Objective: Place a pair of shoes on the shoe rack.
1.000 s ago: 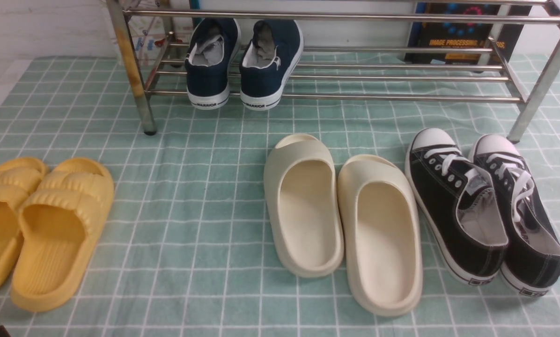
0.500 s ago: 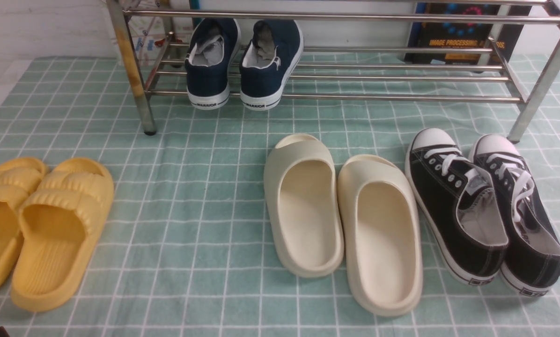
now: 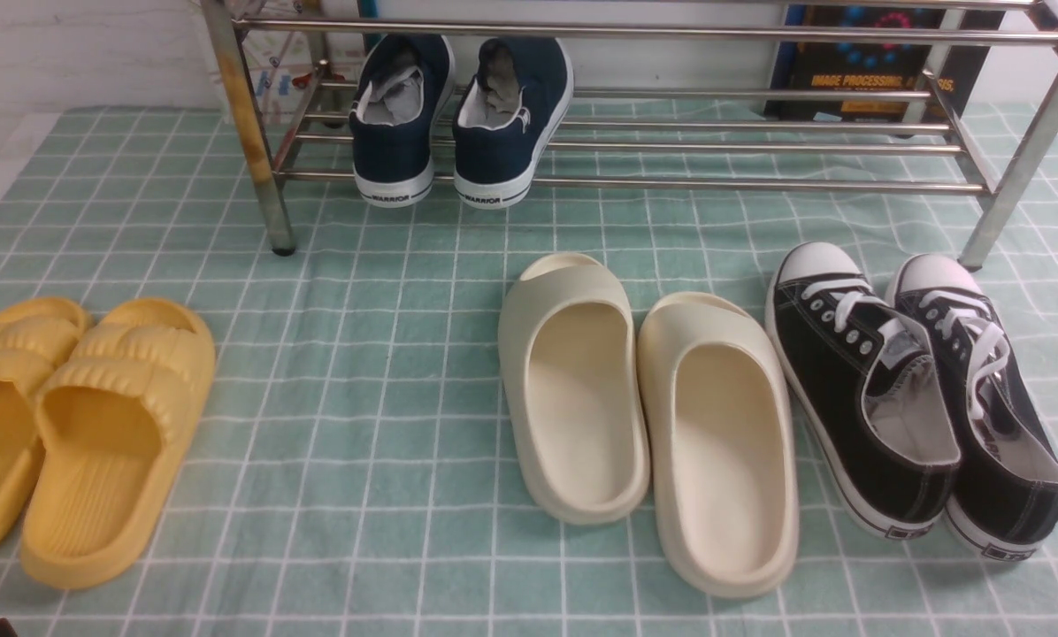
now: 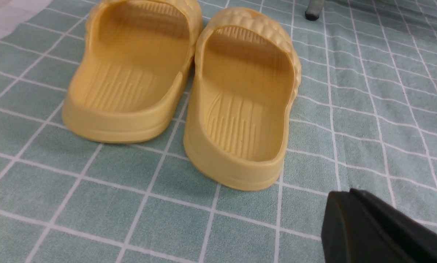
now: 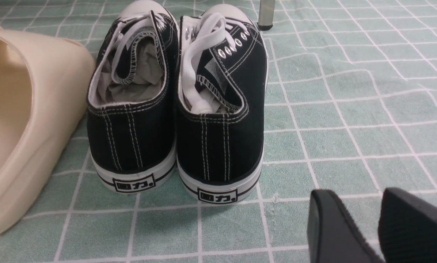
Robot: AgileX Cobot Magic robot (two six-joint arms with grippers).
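navy shoes (image 3: 458, 119) racked, far from pincers

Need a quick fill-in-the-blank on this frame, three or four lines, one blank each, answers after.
1. The navy slip-on sneakers sit on the ____ shelf of the shoe rack.
2. The cream slides lie between the yellow slides and the ____ lace-up sneakers.
3. Every pair points its ____ toward the camera in the front view.
4. The rack leg nearest the yellow slides is stained with ____.

Missing words: lower; black; heels; rust
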